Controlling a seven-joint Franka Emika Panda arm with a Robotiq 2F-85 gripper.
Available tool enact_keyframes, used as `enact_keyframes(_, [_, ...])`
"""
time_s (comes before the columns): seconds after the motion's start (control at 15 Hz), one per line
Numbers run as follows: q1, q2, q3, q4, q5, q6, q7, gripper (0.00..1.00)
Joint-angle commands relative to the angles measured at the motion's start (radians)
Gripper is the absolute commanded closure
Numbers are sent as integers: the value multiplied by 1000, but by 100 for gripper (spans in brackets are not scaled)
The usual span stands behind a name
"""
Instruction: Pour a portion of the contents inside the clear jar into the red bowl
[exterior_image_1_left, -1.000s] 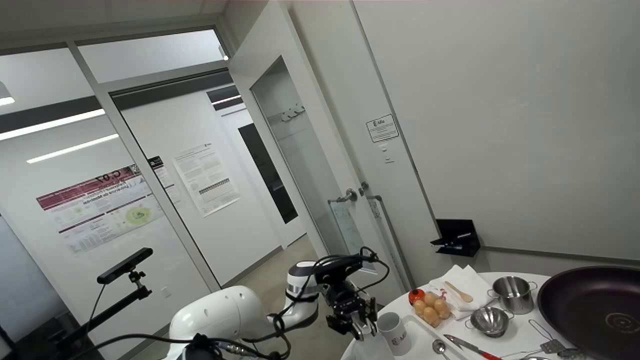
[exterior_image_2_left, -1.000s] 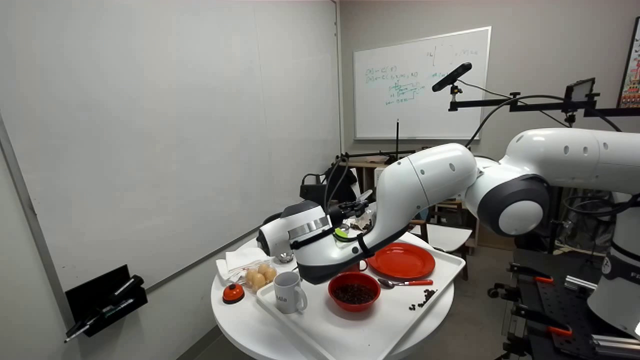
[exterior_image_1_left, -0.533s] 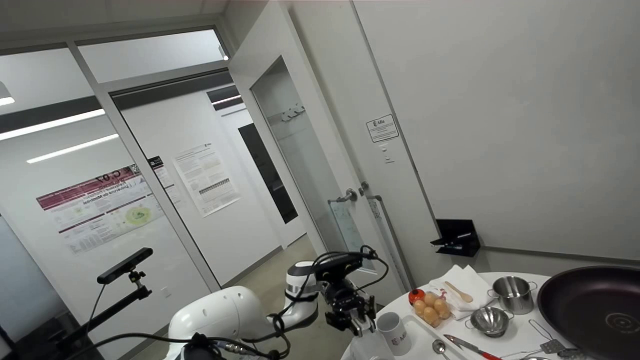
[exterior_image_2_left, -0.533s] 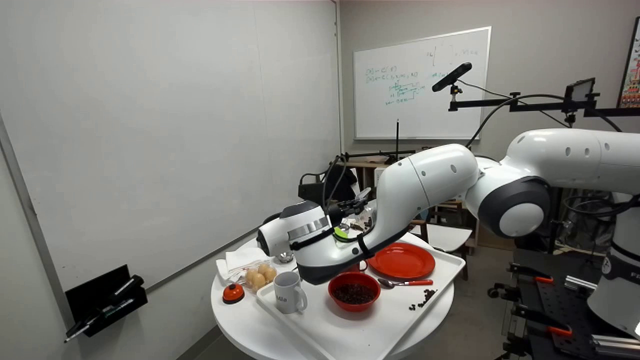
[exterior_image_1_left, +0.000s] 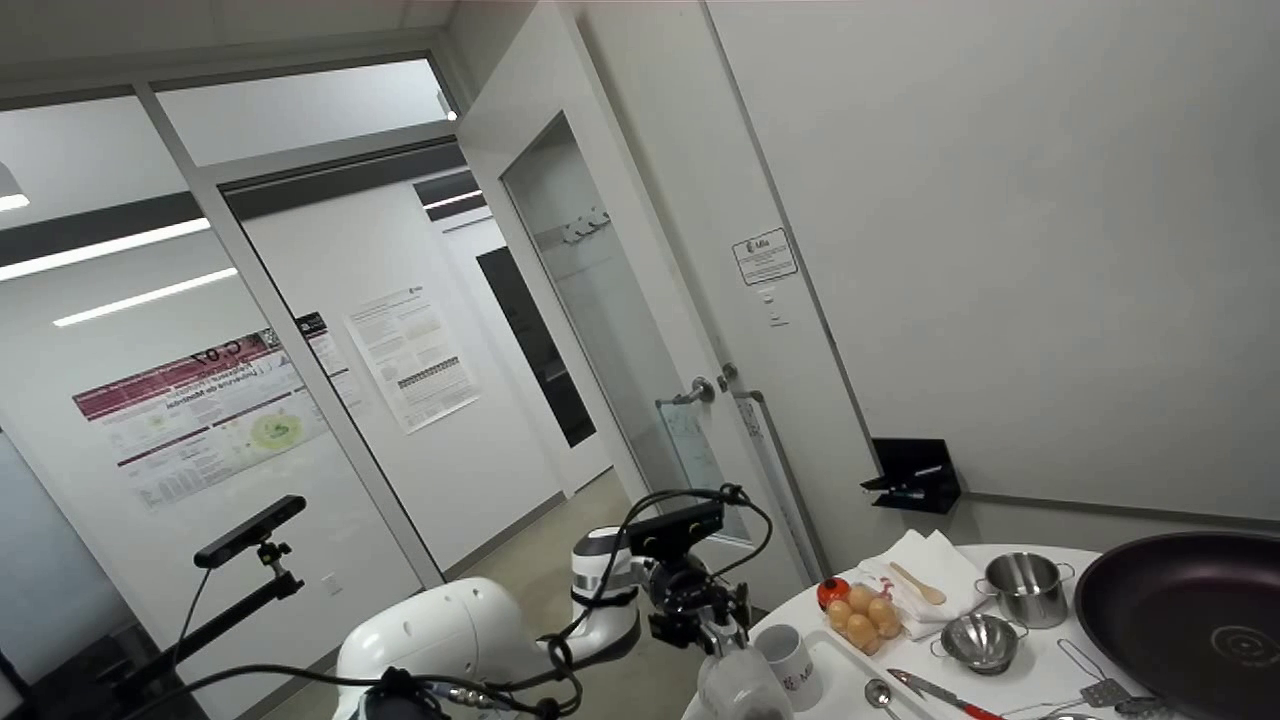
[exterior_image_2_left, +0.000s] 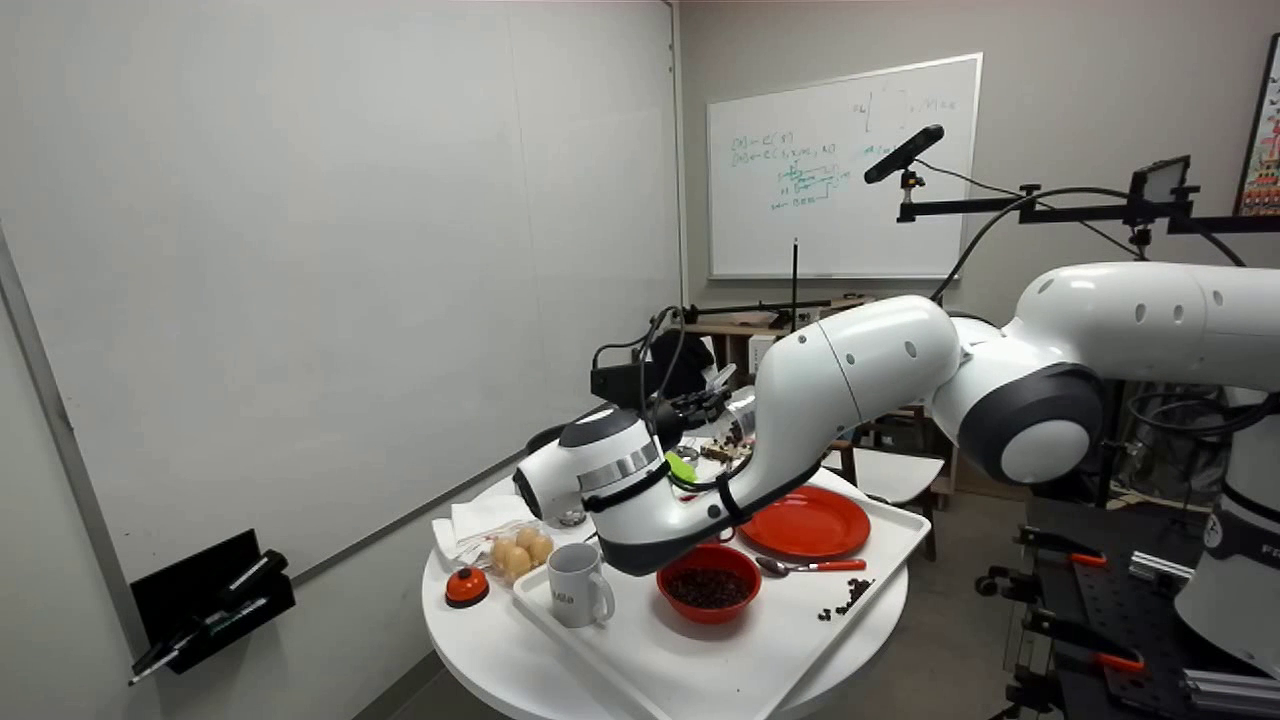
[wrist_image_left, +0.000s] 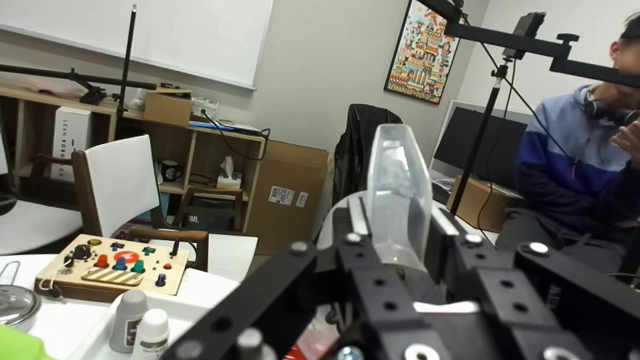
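Arm (exterior_image_2_left: 850, 355) shifted slightly; tray (exterior_image_2_left: 770, 645) undisturbed

The hand (wrist_image_left: 401, 222) is clamped on the clear jar (exterior_image_1_left: 742, 688), more of which shows in both exterior views than a second ago. The red bowl (exterior_image_2_left: 715, 612) stands unmoved on the tray.

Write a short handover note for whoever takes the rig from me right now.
End effector: shut on the clear jar.
Clear jar: held up, dark pieces visible inside; whether it is over the bowl, I can't tell.
Red bowl: on the white tray, with dark pieces in it; loose pieces lie on the tray too.
Done: jar gripped and raised. Whether this pour filled the bowl isn't clear.
Left: probably pour a portion if still owed, then set the jar down.
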Motion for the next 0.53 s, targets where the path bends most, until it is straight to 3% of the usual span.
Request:
enact_keyframes(0.0, [-16,16,13,63,23,-15,-18,93])
enact_keyframes(0.07, [-30,-17,58,27,28,-14,18,93])
enact_keyframes(0.13, [-40,18,45,101,67,-21,-1,93])
enact_keyframes(0.2, [-53,-23,91,51,79,-13,40,93])
enact_keyframes(0.47, [-106,-30,153,97,216,-2,120,93])
